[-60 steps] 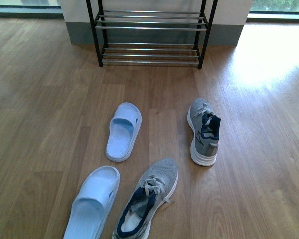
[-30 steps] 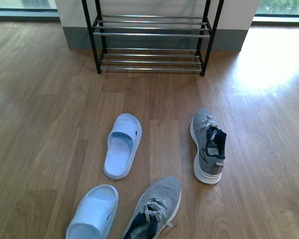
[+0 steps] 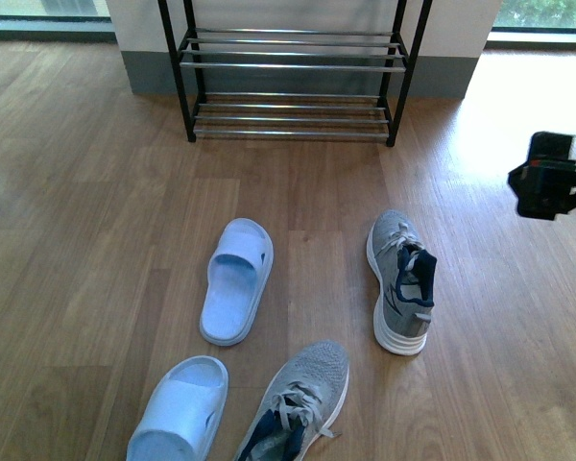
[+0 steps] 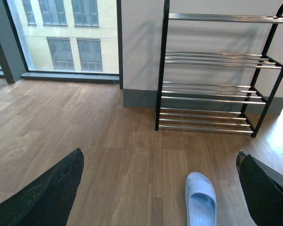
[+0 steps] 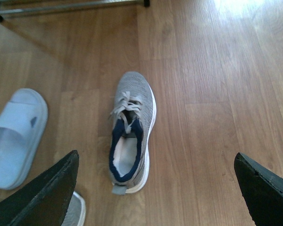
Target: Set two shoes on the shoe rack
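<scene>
Four shoes (image 3: 400,280), toes toward shoe rack (image 3: 293,66)

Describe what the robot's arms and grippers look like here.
Left gripper: two matte black fingers, broad, tapering to blunt tips, faintly scuffed. Right gripper: the same black wedge-shaped fingers. In the front view the right arm shows as a black boxy block at the edge; no cables or markings are discernible.

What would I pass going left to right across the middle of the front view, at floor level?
Pale blue slipper → grey sneaker → right claw, hanging above the floor at the right edge.
</scene>
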